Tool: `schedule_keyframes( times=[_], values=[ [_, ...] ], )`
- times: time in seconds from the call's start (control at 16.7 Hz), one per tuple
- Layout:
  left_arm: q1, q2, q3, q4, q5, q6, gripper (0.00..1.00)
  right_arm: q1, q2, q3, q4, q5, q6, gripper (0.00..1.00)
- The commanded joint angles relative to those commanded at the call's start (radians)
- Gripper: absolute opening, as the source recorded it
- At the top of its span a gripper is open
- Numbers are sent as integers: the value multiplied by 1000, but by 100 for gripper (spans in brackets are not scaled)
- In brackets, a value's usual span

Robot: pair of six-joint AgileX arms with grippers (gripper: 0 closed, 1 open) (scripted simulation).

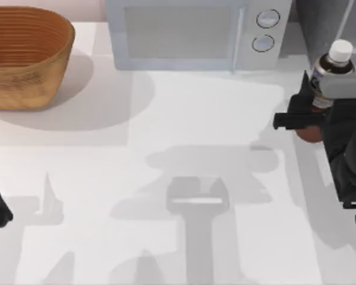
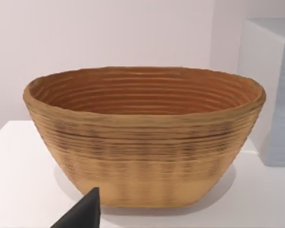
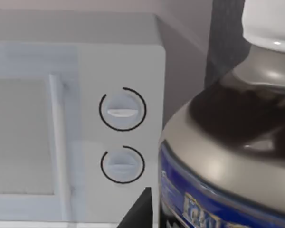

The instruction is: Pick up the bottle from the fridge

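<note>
While the left arm sits parked at the 9 o'clock edge of the counter, its left claw shows as one dark fingertip in the left wrist view; can't tell how far apart its fingers are. That tip points at the woven basket, which stands at 10 o'clock on the counter, upright. Same basket is close up in the left wrist view, with a pale box corner beside it.

Silver microwave at 12 o'clock against the back wall, two round dials on its right side, one above the other. Dials also seen from the right wrist.

Right claw at 3 o'clock, near the right edge of the counter. Fingers are closed around the bottle at its label band: white cap up, roughly upright, reddish-brown base poking out below the fingers. Bottle sits very close to the right wrist camera, blue label, dark shoulder, white cap at top.

Fridge at 1–2 o'clock, dark grey, just behind the bottle. Bottle is in front of it, next to the microwave's dial side.
</note>
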Motion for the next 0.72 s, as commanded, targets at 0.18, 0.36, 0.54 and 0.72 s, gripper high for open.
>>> schedule_keyframes(
  times=[0.18, 0.36, 0.54, 0.72],
  values=[
    [0, 0, 0, 0, 0, 0, 100, -25, 112, 55, 59, -21, 0, 0],
    [0, 0, 0, 0, 0, 0, 100, -50, 214, 110, 112, -50, 2, 0],
    [0, 0, 0, 0, 0, 0, 100, -61, 255, 134, 136, -61, 3, 0],
    [0, 0, 0, 0, 0, 0, 100, -61, 255, 134, 136, -61, 3, 0]
  ],
)
